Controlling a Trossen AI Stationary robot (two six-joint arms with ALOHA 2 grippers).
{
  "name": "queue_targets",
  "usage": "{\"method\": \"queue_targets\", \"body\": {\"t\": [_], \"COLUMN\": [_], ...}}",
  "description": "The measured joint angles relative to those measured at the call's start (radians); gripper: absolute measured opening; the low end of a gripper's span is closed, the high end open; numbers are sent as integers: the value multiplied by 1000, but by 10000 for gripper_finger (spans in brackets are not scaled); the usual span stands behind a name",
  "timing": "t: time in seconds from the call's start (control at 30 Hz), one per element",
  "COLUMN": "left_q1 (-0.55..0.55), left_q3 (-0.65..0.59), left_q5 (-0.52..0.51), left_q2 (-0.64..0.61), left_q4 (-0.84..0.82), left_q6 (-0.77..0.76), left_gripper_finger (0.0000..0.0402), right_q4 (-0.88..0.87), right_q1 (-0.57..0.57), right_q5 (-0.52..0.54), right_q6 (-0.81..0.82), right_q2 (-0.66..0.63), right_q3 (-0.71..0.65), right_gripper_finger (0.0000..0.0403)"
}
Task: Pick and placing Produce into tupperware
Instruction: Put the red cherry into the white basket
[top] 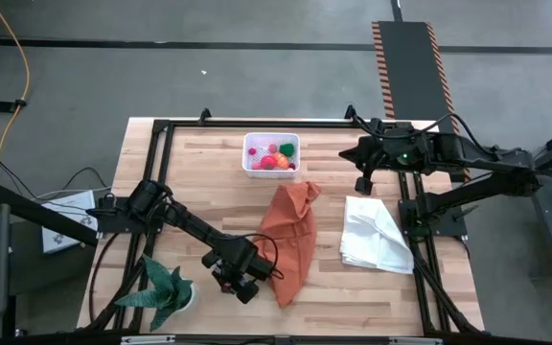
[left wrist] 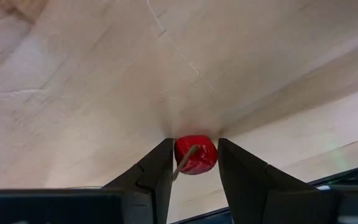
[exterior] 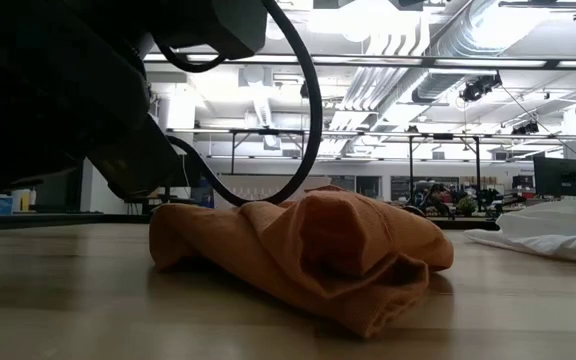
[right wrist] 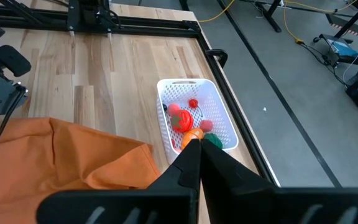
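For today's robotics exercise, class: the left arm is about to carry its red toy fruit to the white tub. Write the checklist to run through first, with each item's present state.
1. Left gripper closed on the small red toy fruit with a pale stem: ok.
2. Fruit lifted off the wooden table: cannot tell.
3. White translucent plastic tub upright, open, with room: ok.
4. Crumpled orange cloth beside the gripper, near the path: not ok.
5. Right gripper shut, near the table's far right: ok.
6. White cloth clear of the route: ok.
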Motion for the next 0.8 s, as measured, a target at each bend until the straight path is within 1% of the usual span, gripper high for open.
{"method": "queue_targets", "body": {"t": [0.8], "left_q1": [-2], "left_q3": [0], "left_q5": [18], "left_q2": [0], "left_q4": [0], "left_q6": [29], "left_gripper_finger": [115], "right_q4": [0], "right_q1": [0], "right_q5": [0], "right_q6": [0], "right_q2": [0], "right_q3": [0], "right_gripper_finger": [0]}}
